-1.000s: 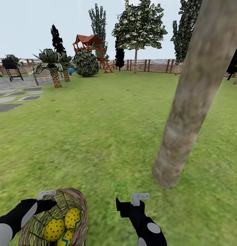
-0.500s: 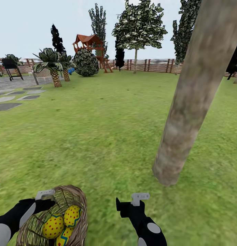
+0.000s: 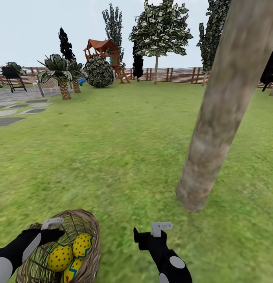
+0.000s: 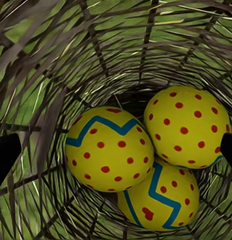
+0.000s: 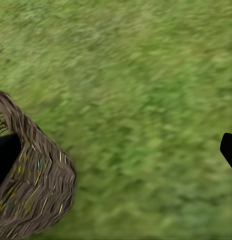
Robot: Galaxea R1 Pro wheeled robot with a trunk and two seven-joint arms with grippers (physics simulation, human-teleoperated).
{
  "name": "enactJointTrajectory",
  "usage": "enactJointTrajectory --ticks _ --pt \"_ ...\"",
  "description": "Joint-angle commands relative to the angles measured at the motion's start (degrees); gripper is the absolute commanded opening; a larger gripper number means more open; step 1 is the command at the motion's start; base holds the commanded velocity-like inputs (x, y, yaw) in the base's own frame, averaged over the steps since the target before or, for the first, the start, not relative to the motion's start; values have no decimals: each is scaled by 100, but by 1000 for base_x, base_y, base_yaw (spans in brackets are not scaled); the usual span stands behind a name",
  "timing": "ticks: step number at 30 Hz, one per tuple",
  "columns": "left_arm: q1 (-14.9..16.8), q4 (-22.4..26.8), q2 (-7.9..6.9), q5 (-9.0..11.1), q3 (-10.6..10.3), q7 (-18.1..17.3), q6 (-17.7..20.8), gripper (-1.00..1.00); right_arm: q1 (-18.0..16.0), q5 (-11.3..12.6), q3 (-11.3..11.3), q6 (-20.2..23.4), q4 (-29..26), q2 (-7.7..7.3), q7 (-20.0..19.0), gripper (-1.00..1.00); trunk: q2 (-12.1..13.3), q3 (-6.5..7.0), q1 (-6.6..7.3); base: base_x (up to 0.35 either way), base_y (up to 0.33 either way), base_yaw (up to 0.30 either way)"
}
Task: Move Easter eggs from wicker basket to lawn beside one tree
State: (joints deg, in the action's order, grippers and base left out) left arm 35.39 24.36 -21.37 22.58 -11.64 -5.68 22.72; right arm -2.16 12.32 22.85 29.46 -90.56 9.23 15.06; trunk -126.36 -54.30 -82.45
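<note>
All 3 views share wicker basket [image 3: 87,232].

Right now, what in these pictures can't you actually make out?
- Third egg: left wrist view, partly covered by two others.
- Tree: head view, canopy cut off by top edge.
- Left gripper: grip on wicker basket unclear.
- Lawn: right wrist view, blurred.

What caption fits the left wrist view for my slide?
Three Easter eggs nestled together at the bottom of the wicker basket, grass visible through the weave.
</note>
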Motion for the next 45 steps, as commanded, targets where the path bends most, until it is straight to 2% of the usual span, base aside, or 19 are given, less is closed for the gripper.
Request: enactJointTrajectory --ticks 1,20,28,42,45 --pt "3 7 -4 18 -23 -12 23 100 -4 60 9 16 -7 -2 55 100 -44 -24 -22 0 0 0" --pt "3 1 -29 18 -14 -33 13 100 -5 60 9 16 -8 -3 50 100 -806 -365 -439 0 0 0" --pt "3 -1 -97 18 -14 -20 -116 100 -4 60 9 16 -6 -2 50 100 -1127 -509 -615 0 0 0" --pt "3 -1 -104 18 -15 -6 -187 100 -3 60 9 16 -6 -1 50 100 -1688 -760 -922 0 0 0" --pt "3 -1 -104 16 -18 -10 -257 100 -3 60 10 16 -7 -4 50 100 -1692 -826 -930 0 0 0"
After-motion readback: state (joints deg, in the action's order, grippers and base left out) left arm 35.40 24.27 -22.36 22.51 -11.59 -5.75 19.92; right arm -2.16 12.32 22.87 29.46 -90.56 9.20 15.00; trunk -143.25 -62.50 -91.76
